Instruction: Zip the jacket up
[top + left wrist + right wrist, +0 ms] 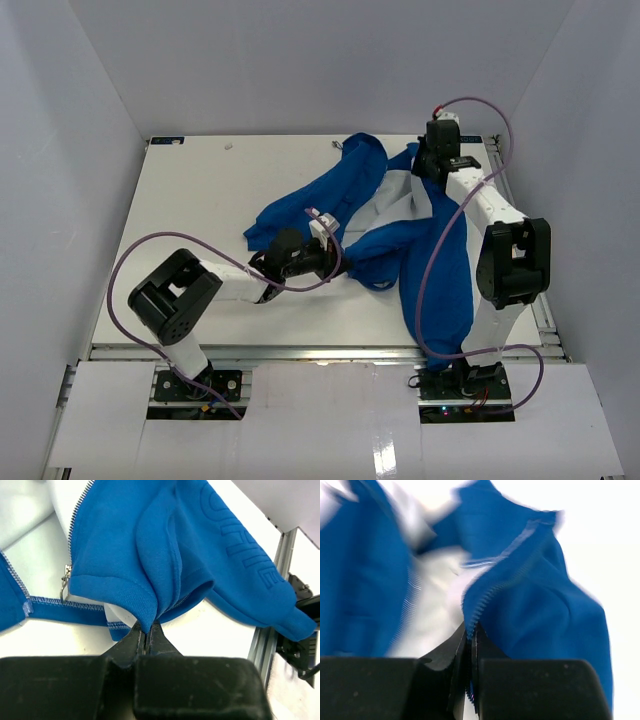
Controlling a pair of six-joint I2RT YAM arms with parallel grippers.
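You see the jacket (450, 290) crumpled open on the tabletop (200, 190), long axis far-centre to near-right. Left end effector (147, 632) pinches its hem; right end effector (471, 635) clamps its zipper edge (487, 596).

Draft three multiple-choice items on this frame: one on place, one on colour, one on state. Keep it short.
1. Where on the table does the jacket lie?
A. centre to right side
B. far left corner
C. hanging off the near edge

2. What colour is the jacket's lining?
A. red
B. white to pale grey
C. black

3. How is the left claw?
A. wide open above the fabric
B. shut, clear of the fabric
C. shut on a blue fold of the jacket

Answers:
1 A: the top view shows blue fabric from the middle rightward.
2 B: the pale inside shows where the front lies open.
3 C: the left wrist view shows fabric pinched in the closed claw.
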